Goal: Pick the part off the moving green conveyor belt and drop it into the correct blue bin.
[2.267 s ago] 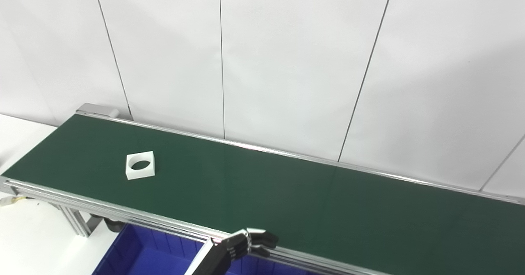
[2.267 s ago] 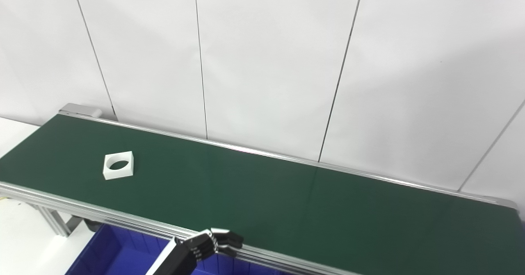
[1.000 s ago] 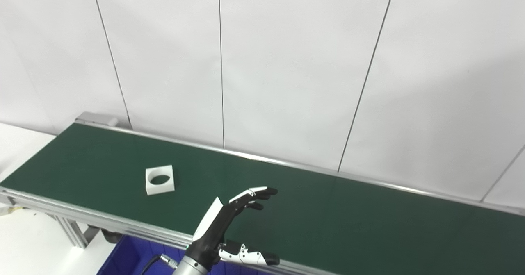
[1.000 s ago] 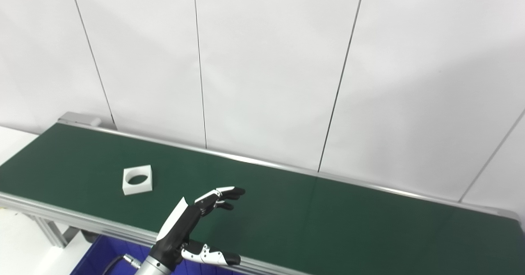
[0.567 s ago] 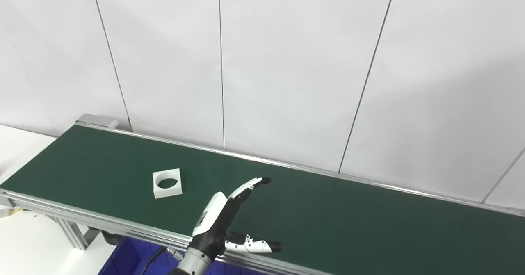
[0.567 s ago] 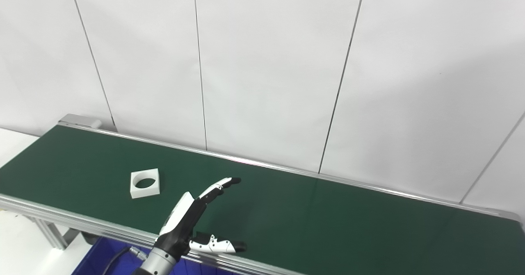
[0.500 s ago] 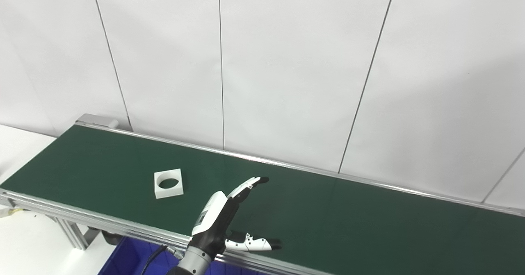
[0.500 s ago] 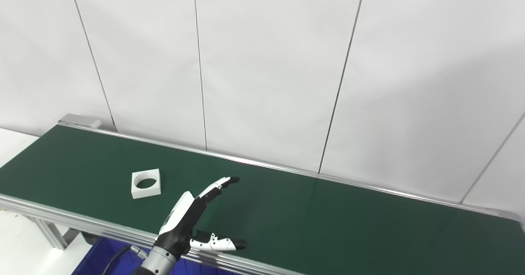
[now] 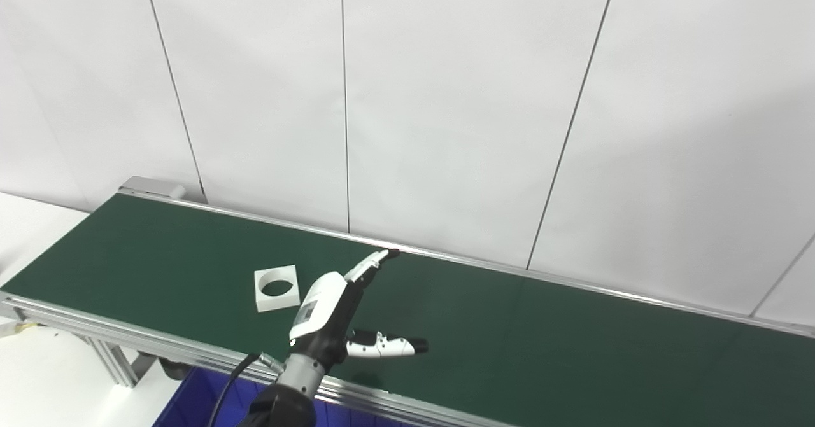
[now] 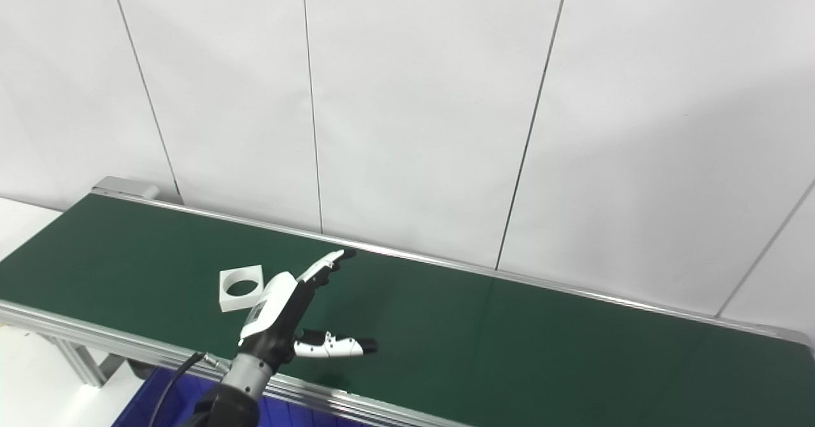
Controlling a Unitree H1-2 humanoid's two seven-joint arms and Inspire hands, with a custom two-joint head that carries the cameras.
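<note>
White part (image 9: 277,288) lies just left of open robot hand (image 9: 337,312).

We face a white panelled wall (image 9: 446,96) split by thin dark seams. A pale floor (image 9: 38,376) shows at lower left.

The blue bin (image 9: 191,408) is mostly hidden under the conveyor belt (image 9: 573,338).

A white square part (image 9: 277,288) with a round hole lies flat on the green conveyor belt (image 9: 541,325), left of centre.
</note>
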